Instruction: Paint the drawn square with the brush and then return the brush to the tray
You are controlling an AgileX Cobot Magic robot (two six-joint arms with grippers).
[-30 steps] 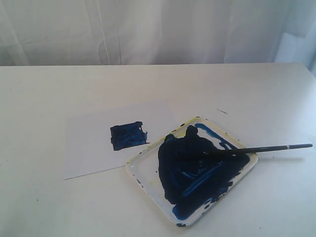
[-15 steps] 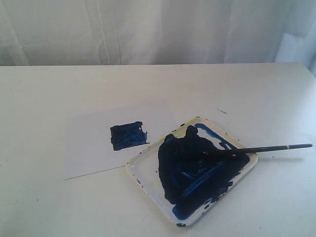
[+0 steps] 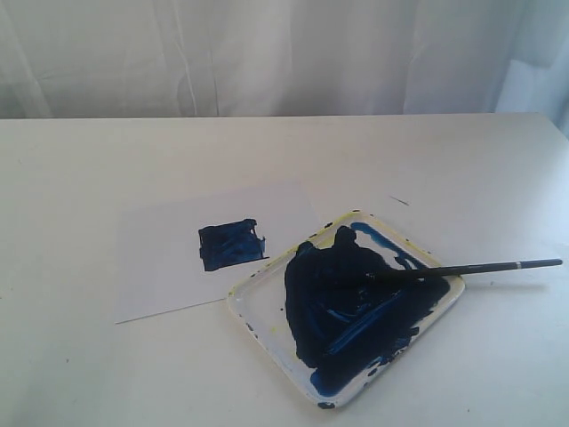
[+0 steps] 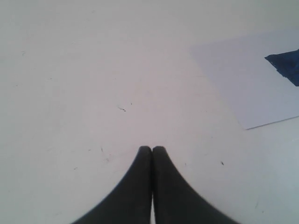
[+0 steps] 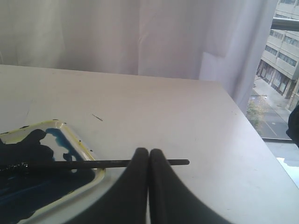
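The drawn square [image 3: 231, 244] on the white paper sheet [image 3: 160, 258] is filled with dark blue paint; one corner of the square [image 4: 287, 65] shows in the left wrist view. The brush [image 3: 462, 268] lies across the paint-smeared tray [image 3: 260, 304], tip in the blue paint, handle sticking out over the right rim. Neither gripper shows in the exterior view. My left gripper [image 4: 152, 148] is shut and empty over bare table beside the paper [image 4: 243, 79]. My right gripper [image 5: 148, 150] is shut and empty, with the brush [image 5: 112, 163] and tray rim [image 5: 99, 173] lying beyond its fingertips.
A white curtain [image 3: 284, 53] hangs behind the table's far edge. A short dark mark [image 3: 399, 200] sits on the table behind the tray. The table's right edge [image 5: 252, 130] and a window show in the right wrist view.
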